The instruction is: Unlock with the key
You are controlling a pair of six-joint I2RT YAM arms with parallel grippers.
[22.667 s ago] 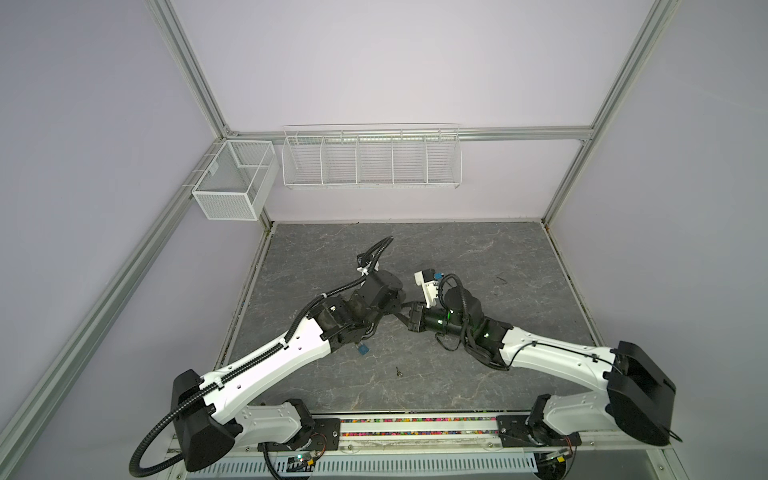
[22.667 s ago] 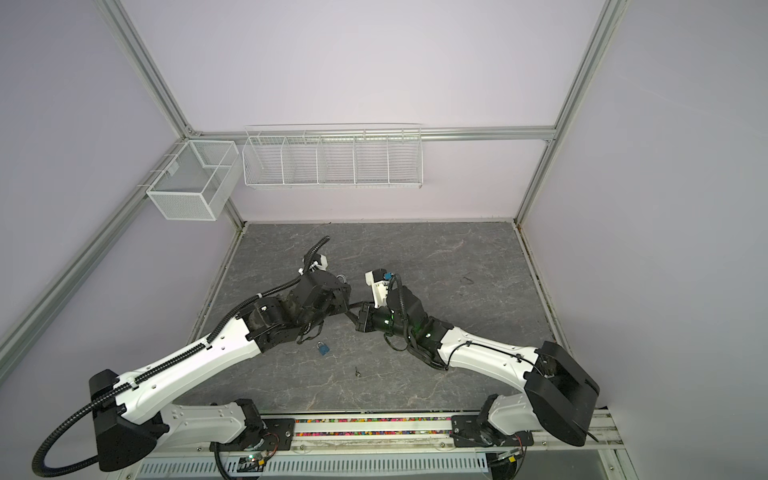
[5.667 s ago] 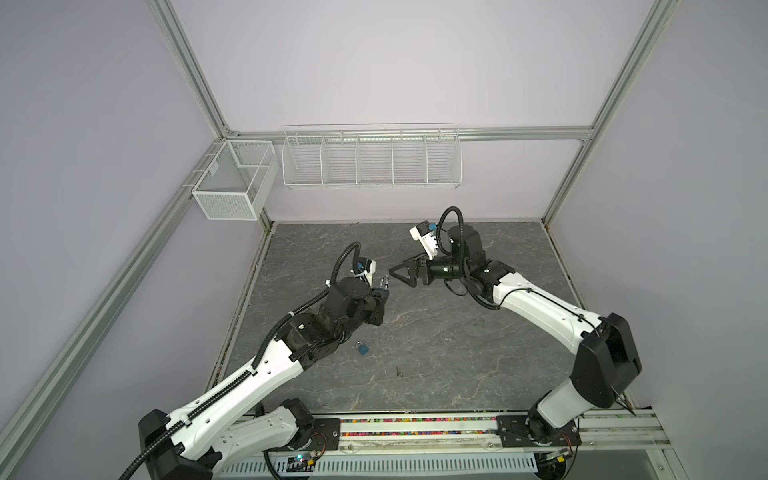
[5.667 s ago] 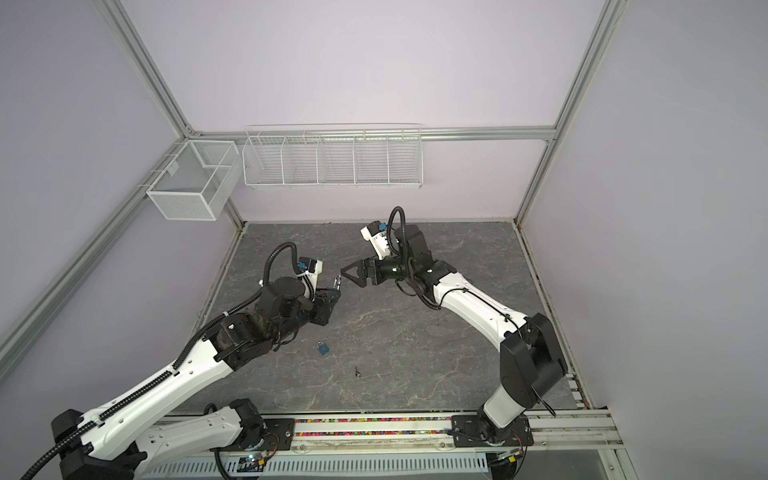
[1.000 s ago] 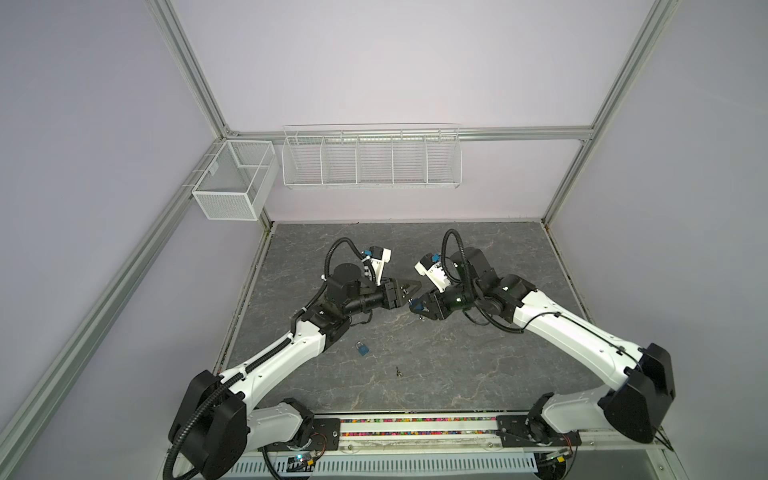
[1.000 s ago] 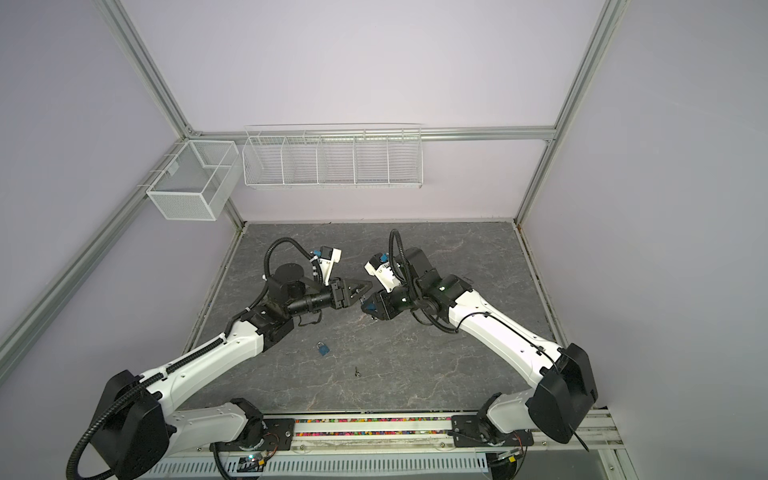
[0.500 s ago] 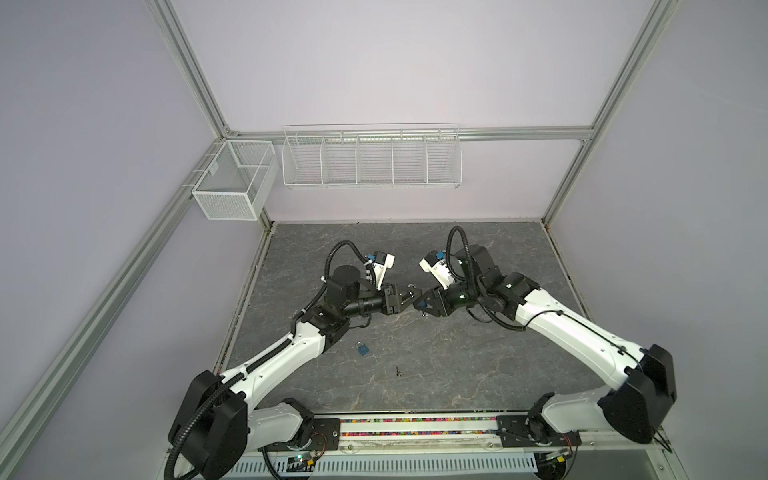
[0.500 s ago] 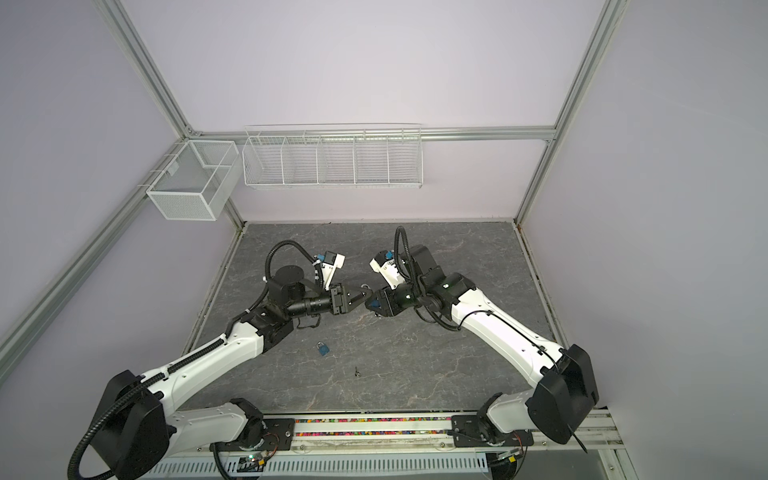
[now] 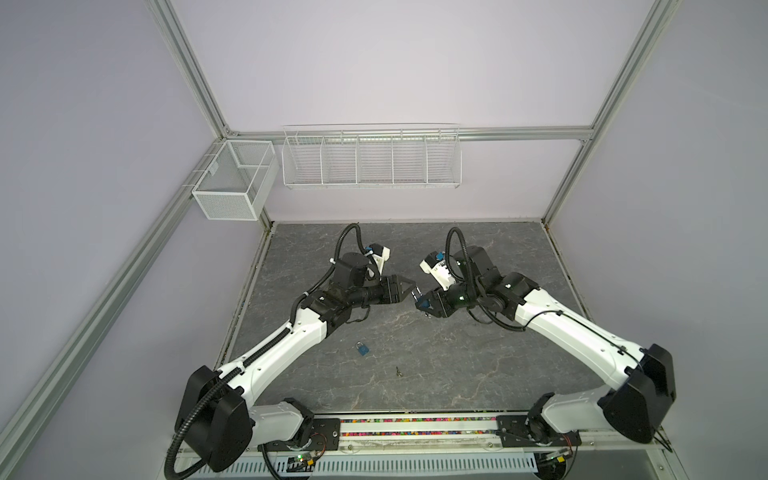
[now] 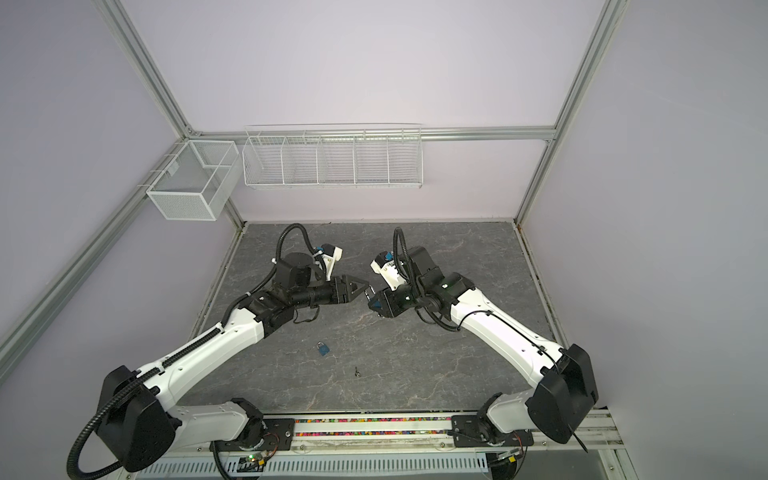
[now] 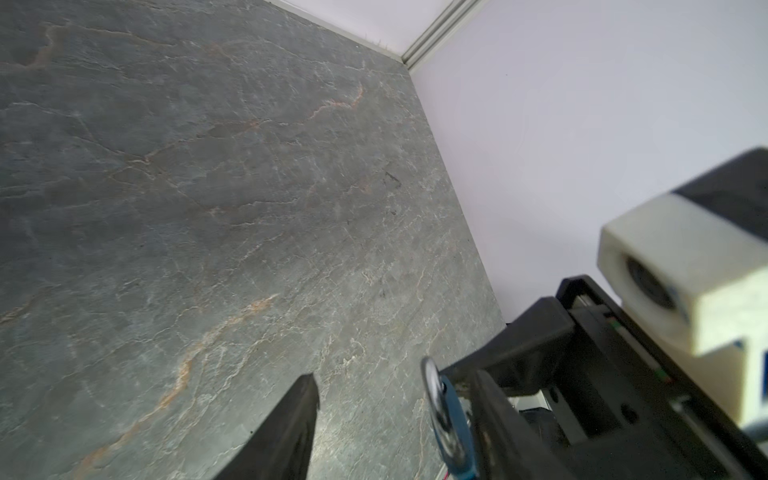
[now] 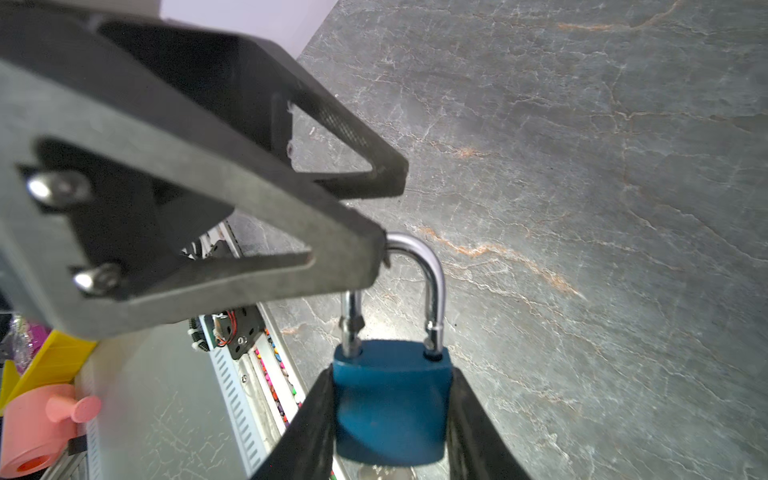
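Observation:
My right gripper (image 12: 390,374) is shut on the body of a blue padlock (image 12: 390,407), held above the table in both top views (image 9: 422,301) (image 10: 374,305). Its steel shackle (image 12: 432,274) points at my left gripper (image 12: 386,216), and the notched leg stands raised out of the body. A silver piece (image 12: 382,473) shows under the body, apparently the key's head. My left gripper (image 9: 411,291) (image 10: 365,289) (image 11: 395,376) is open, one fingertip (image 12: 365,257) touching the shackle's bend. The left wrist view shows the padlock (image 11: 455,432) edge-on between the open jaws.
A second blue padlock (image 9: 362,348) (image 10: 323,348) lies on the grey slate table (image 9: 436,365), with a small loose key (image 9: 399,371) (image 10: 356,371) nearby. White wire baskets (image 9: 370,158) hang on the back wall. The arm bases' rail (image 9: 415,428) runs along the front.
The right gripper with the padlock has drawn slightly to the right. The left gripper opened wider, staying at the shackle.

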